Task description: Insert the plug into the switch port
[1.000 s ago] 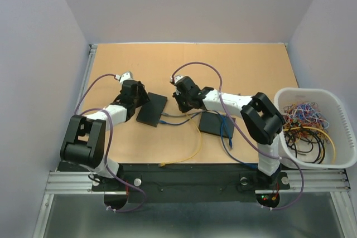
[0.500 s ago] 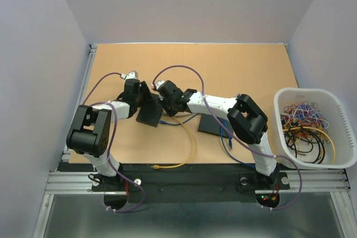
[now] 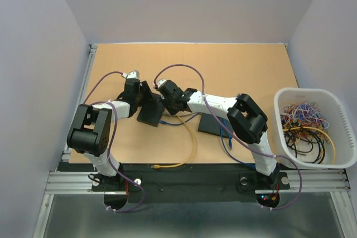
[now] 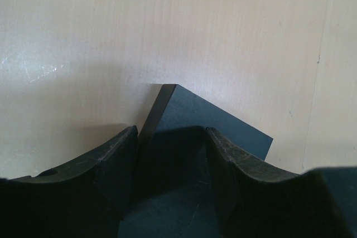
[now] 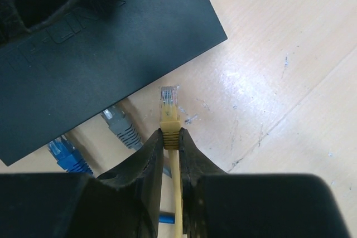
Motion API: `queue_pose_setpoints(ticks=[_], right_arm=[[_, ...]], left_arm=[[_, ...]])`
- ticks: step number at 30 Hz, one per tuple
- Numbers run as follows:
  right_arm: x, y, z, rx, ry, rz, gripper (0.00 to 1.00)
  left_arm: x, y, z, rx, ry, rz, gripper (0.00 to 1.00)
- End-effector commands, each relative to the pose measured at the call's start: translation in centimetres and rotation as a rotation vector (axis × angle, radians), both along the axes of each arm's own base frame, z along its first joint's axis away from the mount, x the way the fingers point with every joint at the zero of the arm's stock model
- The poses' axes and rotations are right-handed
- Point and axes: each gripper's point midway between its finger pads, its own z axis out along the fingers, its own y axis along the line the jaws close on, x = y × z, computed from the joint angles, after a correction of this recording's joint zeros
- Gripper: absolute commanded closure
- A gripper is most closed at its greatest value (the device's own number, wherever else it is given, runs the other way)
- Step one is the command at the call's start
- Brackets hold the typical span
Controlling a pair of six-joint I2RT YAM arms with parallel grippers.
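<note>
The switch is a flat black box lettered TP-LINK, left of centre on the table. My left gripper is part open around its far corner, one finger against the side edge and the other over the top face. My right gripper is shut on the yellow boot of the plug. The plug's clear tip points at the switch's near edge, a short gap away. In the top view this gripper hangs at the switch's right side. The ports themselves are hidden.
A grey plug and a blue plug sit along the switch's edge, left of the yellow one. The yellow cable trails to the table's front. A second black box lies to the right, and a white basket of cables stands far right.
My right arm has swung left, bringing the yellow plug to the switch. My left arm shifted right at the switch's corner. Over the last half second almost nothing moved.
</note>
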Motion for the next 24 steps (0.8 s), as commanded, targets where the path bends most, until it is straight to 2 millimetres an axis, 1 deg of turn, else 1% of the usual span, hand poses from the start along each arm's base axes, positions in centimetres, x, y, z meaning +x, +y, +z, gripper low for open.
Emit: queue_pose_setpoints(ticks=[1, 7, 11, 12, 17, 19, 20, 22, 23, 24], right_arm=[[1.0, -0.5, 0.0, -0.037, -0.04, -0.024, 1.0], [1.8, -0.5, -0.7, -0.062, -0.049, -0.026, 1.0], [2.2, -0.1, -0.8, -0.063, -0.051, -0.022, 1.0], [2.5, 0.4, -0.7, -0.058, -0.054, -0.016, 1.0], [2.7, 0.8, 0.1, -0.037, -0.06, -0.022, 1.0], [2.6, 0.9, 0.5, -0.024, -0.059, -0.023, 1.0], [2.5, 1.0, 1.0, -0.012, -0.06, -0.026, 1.0], [2.2, 1.0, 1.3, -0.003, -0.054, -0.02, 1.0], [2.2, 1.1, 1.8, 0.01, -0.056, -0.017, 0.99], [2.0, 1.4, 1.9, 0.022, -0.047, -0.008, 1.0]], left_arm=[[1.2, -1.1, 1.5, -0.014, -0.046, -0.048, 0.39], [1.3, -1.5, 1.7, -0.007, -0.055, -0.069, 0.39], [1.3, -2.0, 1.8, 0.001, -0.059, -0.082, 0.39], [1.4, -2.2, 1.9, 0.005, -0.063, -0.084, 0.39], [1.4, -2.4, 1.5, 0.012, -0.056, -0.096, 0.39], [1.4, -2.4, 1.3, 0.014, -0.048, -0.094, 0.39], [1.4, -2.5, 1.3, 0.014, -0.048, -0.095, 0.39], [1.5, -2.5, 1.3, 0.014, -0.048, -0.094, 0.4], [1.5, -2.4, 1.1, 0.015, -0.044, -0.09, 0.4], [1.5, -2.5, 1.1, 0.016, -0.042, -0.09, 0.4]])
